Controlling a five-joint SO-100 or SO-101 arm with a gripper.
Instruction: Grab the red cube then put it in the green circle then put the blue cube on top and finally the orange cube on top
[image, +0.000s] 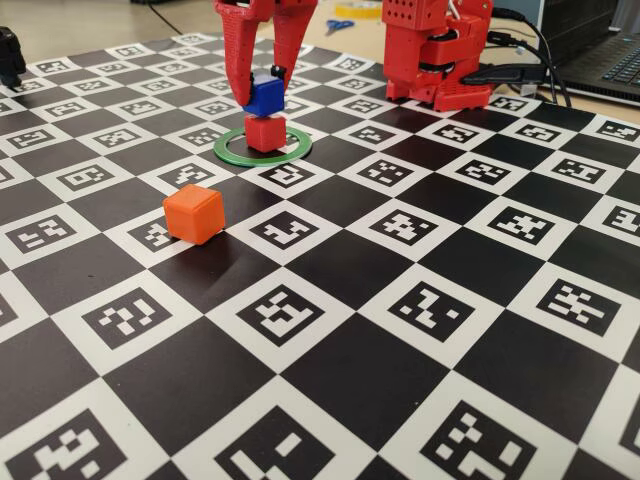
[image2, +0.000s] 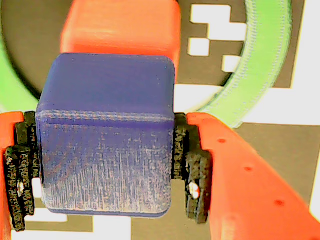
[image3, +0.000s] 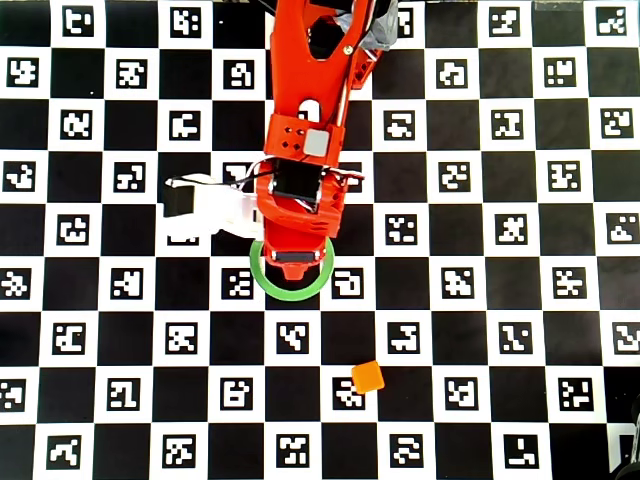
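While the red fingers (image2: 105, 170) stay out of sight from above, the wrist view shows them clamped on the blue cube (image2: 106, 135), black ribbed pads (image2: 192, 175) pressed against its two side faces. In the fixed view the blue cube (image: 264, 95) hangs right above the red cube (image: 265, 132), slightly turned against it; whether the two touch cannot be told. The red cube sits inside the green circle (image: 228, 152), which lies flat on the checkered counter (image: 420, 330). The orange cube (image: 194, 213) rests alone on the counter, well apart from the ring and nearer the fixed camera; from overhead it (image3: 368, 376) lies below and to the right of the green circle (image3: 262, 283).

The second step appears to be in hand: stacking blue on red. The next move likely calls for squaring the blue cube over the red one, lowering it gently, then opening the fingers without nudging the stack.

The blue cube looks dark, matte, with rounded edges and fine printed lines.
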